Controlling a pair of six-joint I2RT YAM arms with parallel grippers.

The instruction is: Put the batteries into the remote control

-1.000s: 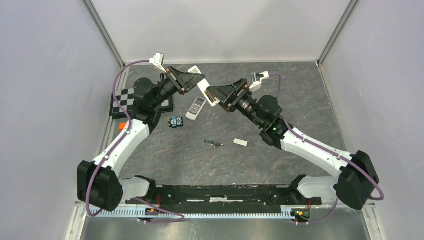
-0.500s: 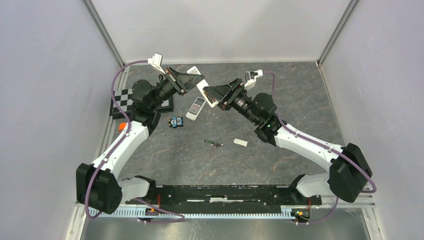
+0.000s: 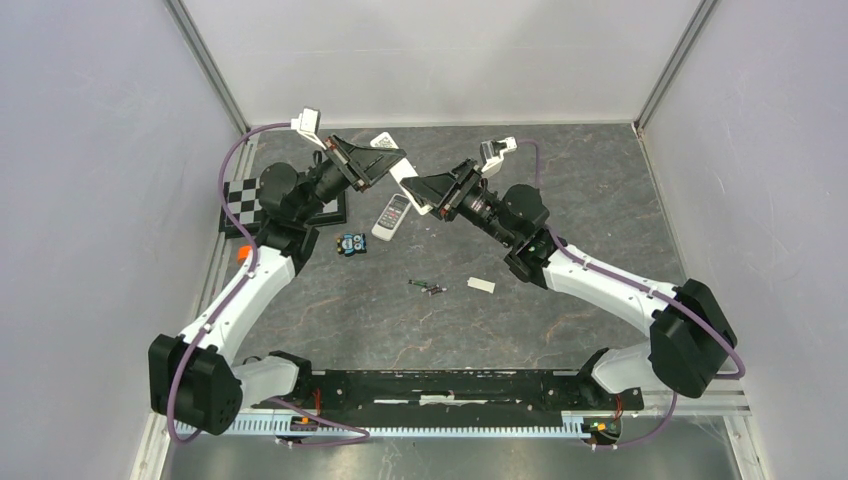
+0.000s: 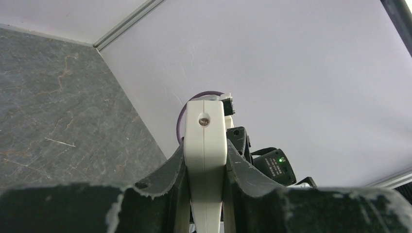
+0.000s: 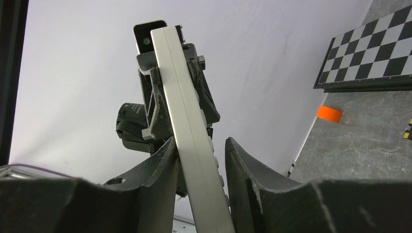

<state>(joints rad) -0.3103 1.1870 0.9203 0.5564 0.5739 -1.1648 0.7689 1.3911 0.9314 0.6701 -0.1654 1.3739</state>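
Grey, stone-patterned tabletop point(image 3: 580, 190) fills your workspace, closed in by plain pale walls point(image 3: 100, 200). Both of your arms reach toward the far middle of it and meet there, lifted off the surface.

Your left gripper point(image 4: 206, 153) has its jaws drawn in narrow on the white remote point(image 4: 205, 121). In the left wrist view both fingers press against the sides of the body, and the end with its little round window faces the camera.

Your right gripper point(image 5: 200, 141) straddles the same remote from the opposite side. In the right wrist view the remote runs edge-on and tilted between the jaws. One finger lies against it, while a thin sliver of wall shows between the button side and the other finger, so that grip is not fully clamped.

The batteries point(image 3: 428, 288) lie on the tabletop, well apart from both grippers, nearer the arm bases, in a tight little dark cluster. You cannot count them from the top view.

A small white strip point(image 3: 481, 285) lies near them to the right. A second remote point(image 3: 392, 215) rests flat on the table just below the held one. A blue object point(image 3: 350, 243) sits to its left, with a checkerboard point(image 3: 240, 197) and an orange tab point(image 3: 243, 252) near the left wall.
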